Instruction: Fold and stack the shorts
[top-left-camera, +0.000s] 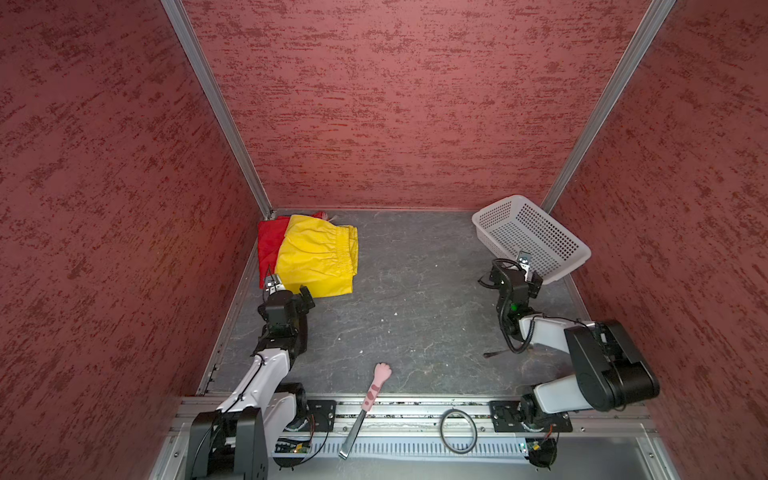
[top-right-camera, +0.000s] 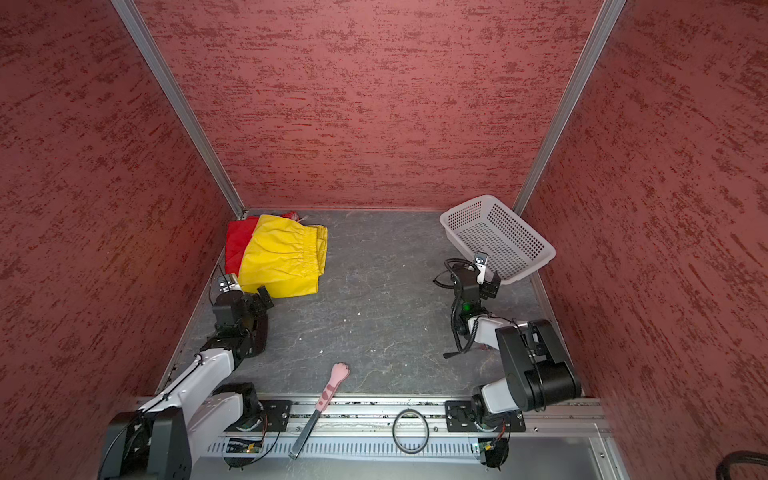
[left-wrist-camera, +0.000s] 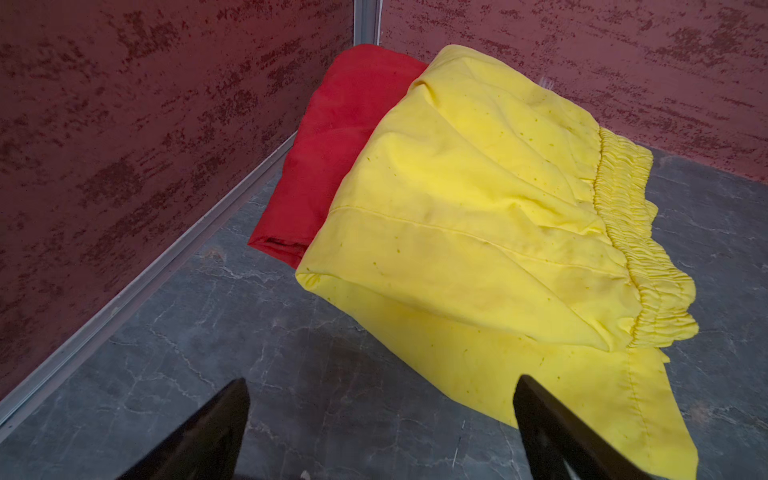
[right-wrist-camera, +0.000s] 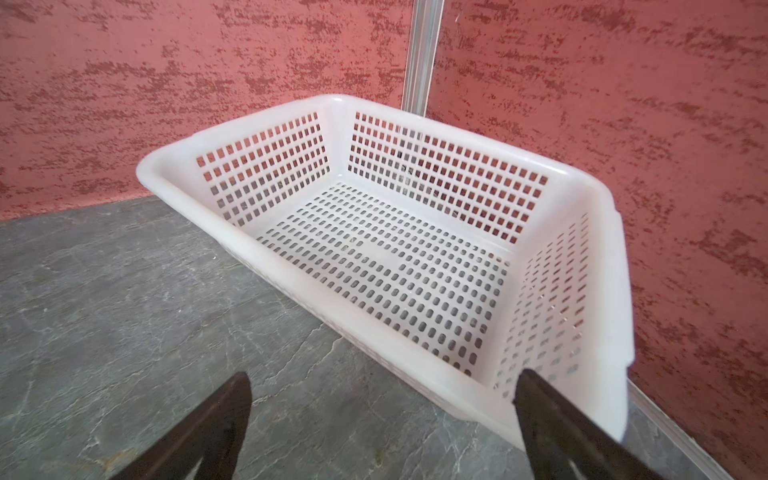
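**Asker:** Where are the shorts?

**Describer:** Both pairs lie at the back of the grey worktop (top-left-camera: 415, 299), in the corner opposite the white perforated basket (top-left-camera: 496, 218); the yellow shorts (top-left-camera: 320, 253) are folded and rest on top of the red shorts (top-left-camera: 272, 241); the yellow pair sits shifted toward the basket, so a strip of red shows on the side away from it; the gathered yellow waistband faces the basket.

**Asker:** And the hands?

**Describer:** The left hand (left-wrist-camera: 382, 386) hovers well apart from the basket, at the near edge of the stack; its fingers are spread wide and grasp nothing; one finger stands over a loose yellow corner, and whether it touches I cannot tell; the right hand (right-wrist-camera: 382, 378) is just beside the basket's near end, likewise released, with its fingers apart.

**Asker:** Anything else?

**Describer:** A pink paw-shaped tool (top-left-camera: 376, 386) lies at the worktop's front edge, well apart from the basket.
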